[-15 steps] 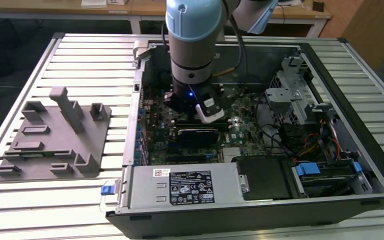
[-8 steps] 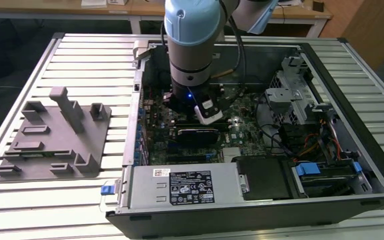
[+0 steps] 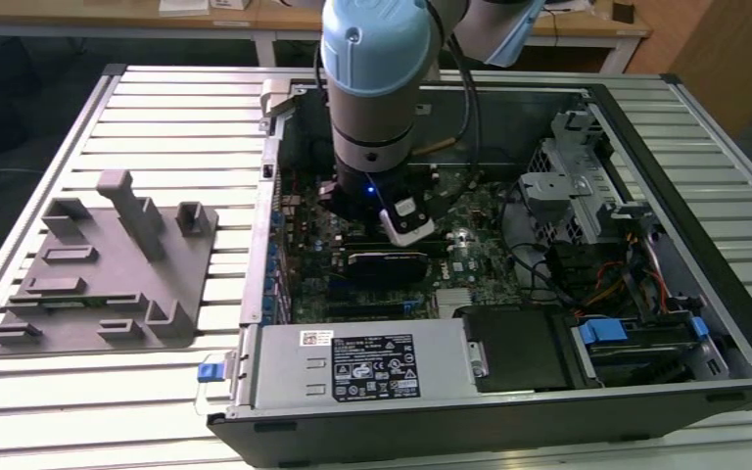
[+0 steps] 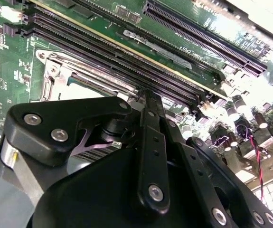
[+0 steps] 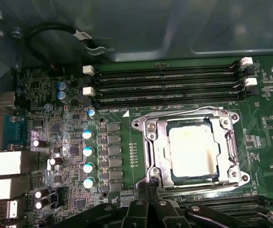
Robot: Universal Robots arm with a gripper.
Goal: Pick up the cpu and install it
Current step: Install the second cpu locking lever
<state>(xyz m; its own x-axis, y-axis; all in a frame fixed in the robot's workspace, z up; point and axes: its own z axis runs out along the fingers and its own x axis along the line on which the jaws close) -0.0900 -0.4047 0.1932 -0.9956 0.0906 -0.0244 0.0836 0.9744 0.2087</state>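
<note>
In the exterior view, the arm reaches down into the open computer case and its gripper hangs low over the motherboard. Beside the case, on the exterior view's left, a grey fixture tray sits on the slatted table.

In the second wrist view, the gripper hovers just over the edge of the socket frame, its black fingers drawn close together with nothing between them; the tips themselves are partly hidden, so closed and empty is my best reading.

In the first wrist view, the cpu lies flat inside the socket frame, square with it, and the gripper stands at the frame's near edge, not touching the chip. To do this step well, I judge the chip must sit level and fully seated, with any push kept straight down and gentle. The memory slots beyond the socket look empty.
</note>
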